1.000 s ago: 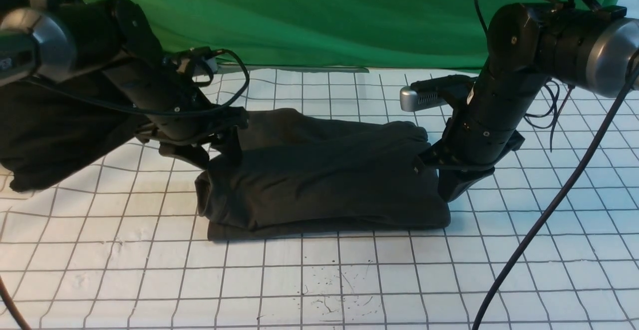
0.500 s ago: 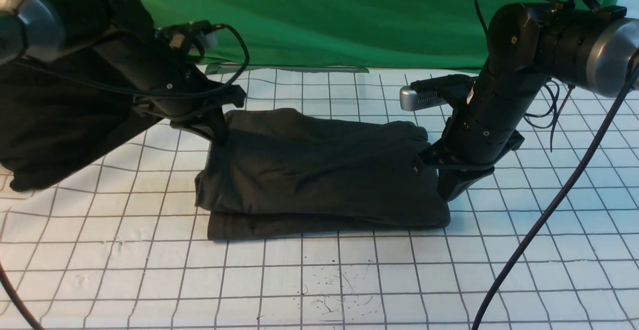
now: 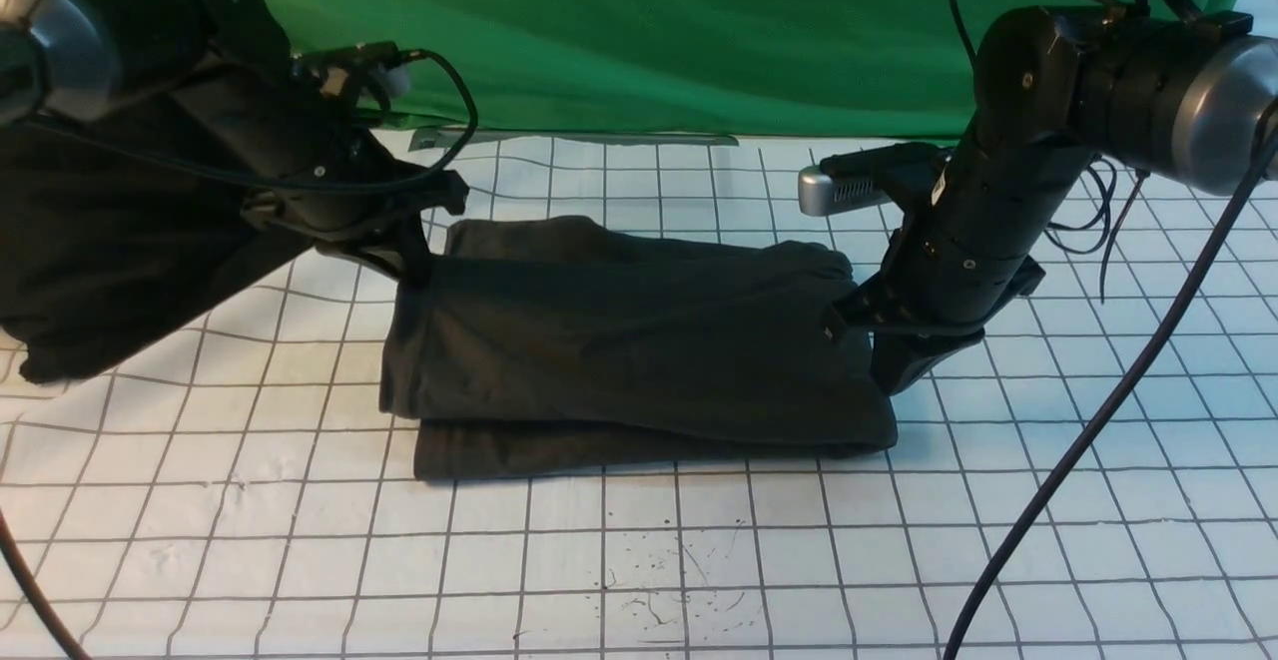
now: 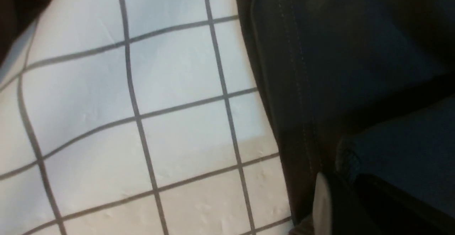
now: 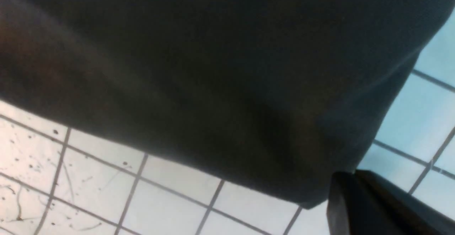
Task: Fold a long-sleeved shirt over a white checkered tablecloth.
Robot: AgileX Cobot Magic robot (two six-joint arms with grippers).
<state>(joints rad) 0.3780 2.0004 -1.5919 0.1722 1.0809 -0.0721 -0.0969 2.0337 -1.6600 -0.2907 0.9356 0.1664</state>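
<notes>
Shirt: the long-sleeved shirt (image 3: 629, 340) lies mid-worktop on the white checkered tablecloth (image 3: 699, 560) as a wide bundle. Its upper layer overlaps a lower strip that peeks out along the near edge.
Left fingers: the left fingers (image 3: 411, 266) sit at the far left corner of the upper layer. They look clenched on it, since the cloth rises to meet them. The left wrist view shows the stitched hem running up to them.
Right fingers: the right fingers (image 3: 899, 365) are pinched shut at the bundle's right end. In the right wrist view the fabric corner ends at their tip, so it looks held.
Step in hand: probably squaring the upper layer over the lower one.
Doing it well: move both ends together at equal height. Keep the span taut and low, and let go only once it lies flat.
Alignment: the upper layer's left edge overhangs the lower strip, so ease that end inward until the edges match.
Watch: the blacker garment (image 3: 90, 241) lies just beside the left arm, so steer clear of it.
</notes>
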